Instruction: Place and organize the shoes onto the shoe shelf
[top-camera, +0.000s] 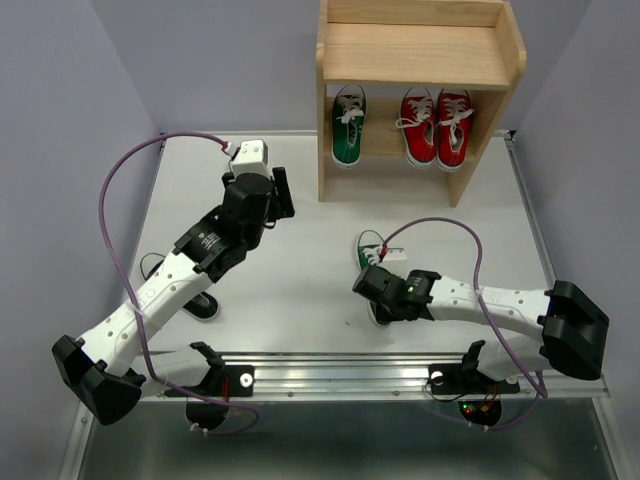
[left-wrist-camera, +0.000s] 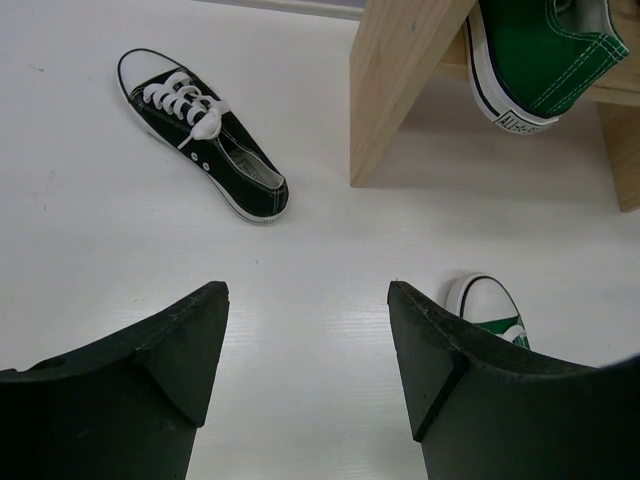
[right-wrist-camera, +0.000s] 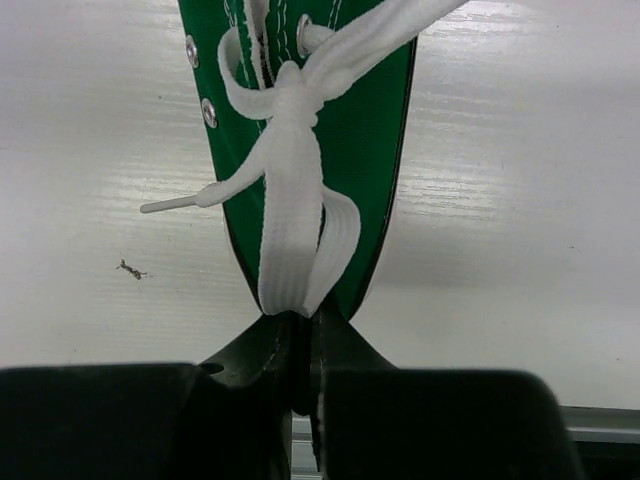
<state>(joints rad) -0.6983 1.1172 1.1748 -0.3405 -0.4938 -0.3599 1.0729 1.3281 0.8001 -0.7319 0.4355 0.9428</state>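
Observation:
The wooden shoe shelf (top-camera: 420, 55) stands at the back. Its lower tier holds one green shoe (top-camera: 347, 125) and two red shoes (top-camera: 436, 127). My right gripper (top-camera: 374, 288) is shut on the second green shoe (top-camera: 370, 248) on the table, toe towards the shelf. In the right wrist view the jaws (right-wrist-camera: 305, 325) pinch that shoe (right-wrist-camera: 350, 130) just below its lace bow. My left gripper (top-camera: 283, 193) is open and empty near the shelf's front left leg (left-wrist-camera: 400, 90). Its fingertips (left-wrist-camera: 308, 340) frame bare table. A black shoe (left-wrist-camera: 200, 130) lies beyond them.
Two black shoes (top-camera: 205, 305) lie at the left, mostly hidden under my left arm in the top view. The left wrist view shows the shelved green shoe's heel (left-wrist-camera: 545, 60) and the table shoe's toe (left-wrist-camera: 490, 303). Grey walls close in both sides.

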